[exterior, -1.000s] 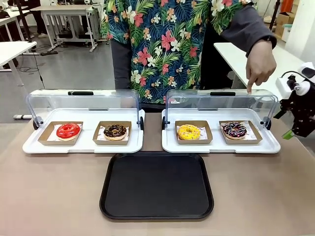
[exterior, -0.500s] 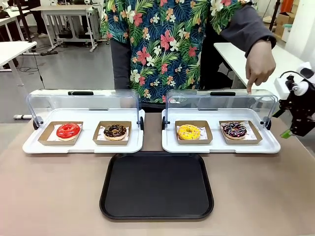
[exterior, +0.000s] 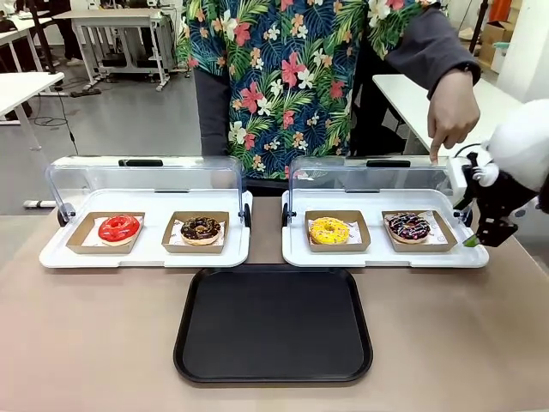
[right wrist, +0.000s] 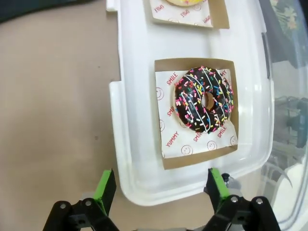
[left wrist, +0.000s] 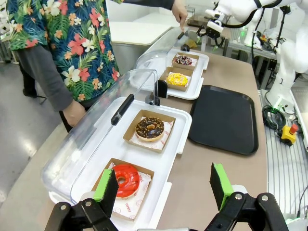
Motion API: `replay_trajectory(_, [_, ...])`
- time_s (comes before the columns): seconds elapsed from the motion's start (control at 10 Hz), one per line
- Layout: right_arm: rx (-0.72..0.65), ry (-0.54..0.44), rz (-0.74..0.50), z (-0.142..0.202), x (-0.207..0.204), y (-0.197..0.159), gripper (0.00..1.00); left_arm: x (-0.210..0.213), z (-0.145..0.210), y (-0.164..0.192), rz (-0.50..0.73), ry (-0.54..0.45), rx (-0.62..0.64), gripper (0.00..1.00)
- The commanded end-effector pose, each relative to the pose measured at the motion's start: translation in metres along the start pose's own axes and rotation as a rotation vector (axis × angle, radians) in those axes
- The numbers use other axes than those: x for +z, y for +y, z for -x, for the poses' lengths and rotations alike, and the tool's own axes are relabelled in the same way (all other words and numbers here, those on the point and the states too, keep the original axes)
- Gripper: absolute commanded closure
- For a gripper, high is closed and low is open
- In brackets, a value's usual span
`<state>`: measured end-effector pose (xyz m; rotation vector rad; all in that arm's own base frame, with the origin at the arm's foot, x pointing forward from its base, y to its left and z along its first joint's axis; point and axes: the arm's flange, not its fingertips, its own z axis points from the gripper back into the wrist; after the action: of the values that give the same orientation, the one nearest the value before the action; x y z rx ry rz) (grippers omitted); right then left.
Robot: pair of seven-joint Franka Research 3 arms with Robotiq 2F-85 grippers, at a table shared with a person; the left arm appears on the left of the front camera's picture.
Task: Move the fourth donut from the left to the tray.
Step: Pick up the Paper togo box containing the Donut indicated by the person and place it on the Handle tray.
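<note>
The right gripper [right wrist: 160, 186], wide open, has swung in close to the fourth donut [right wrist: 190, 103], so lifting it to the tray [exterior: 273, 324] looks next.

Toward the table's [exterior: 86, 343] far edge sit two white display trays, each with a clear domed lid [exterior: 146, 180] raised at the back: the left display tray [exterior: 51, 256] holds a red-glazed donut [exterior: 118, 228] and a chocolate crumb-topped donut [exterior: 201, 228], the right display tray [exterior: 296, 257] a yellow-glazed donut [exterior: 329, 230] and a chocolate donut with sprinkles, with a person in a floral shirt [exterior: 283, 77] beyond.
</note>
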<state>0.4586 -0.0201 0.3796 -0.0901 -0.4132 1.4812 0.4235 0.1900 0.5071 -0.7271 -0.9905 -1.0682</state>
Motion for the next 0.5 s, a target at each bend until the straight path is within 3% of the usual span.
replay_trajectory(0.0, [0.028, 0.022, 0.042, -0.006, -0.029, -0.001, 0.0, 0.001, -0.002, -0.001, 0.004, -0.005, -0.006, 0.0])
replay_trajectory(0.4, [0.05, 0.061, 0.057, -0.006, -0.056, -0.006, 0.0, 0.001, -0.002, -0.001, 0.004, -0.005, -0.006, 0.0])
